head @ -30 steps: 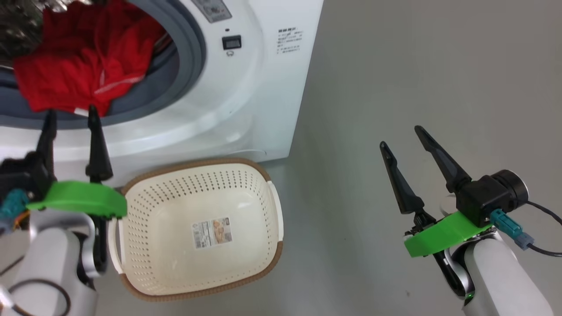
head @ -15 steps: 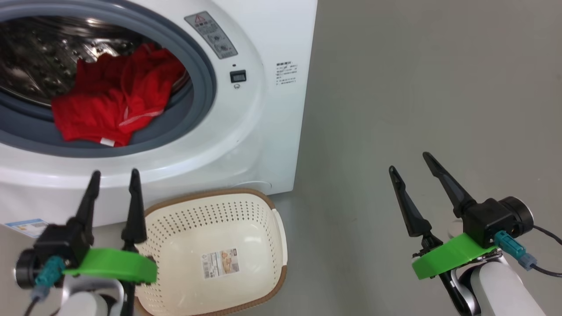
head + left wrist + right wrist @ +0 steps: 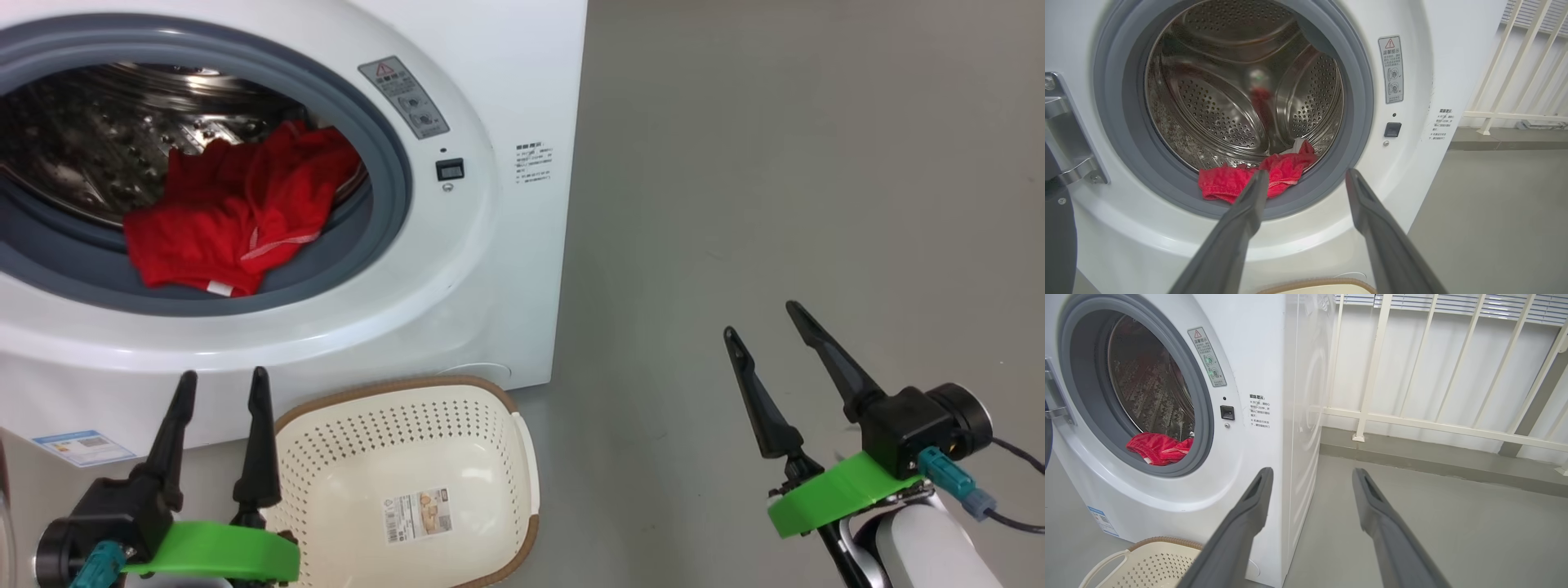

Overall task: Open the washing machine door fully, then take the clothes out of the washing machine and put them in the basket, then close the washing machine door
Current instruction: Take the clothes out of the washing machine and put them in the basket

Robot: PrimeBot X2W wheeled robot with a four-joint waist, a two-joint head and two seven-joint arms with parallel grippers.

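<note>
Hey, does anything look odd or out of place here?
Only the red clothes: they slump out of the drum over the grey rubber ring. The basket stands upright and empty; nothing looks spilled or damaged.

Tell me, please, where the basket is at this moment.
In the head view the basket sits on the floor at lower centre, directly in front of the washing machine, just right of the left gripper.

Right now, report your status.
Left end effector and right end effector open, holding nothing. Clothes in the washing machine; basket holds none. Nothing blocks the opening.
</note>
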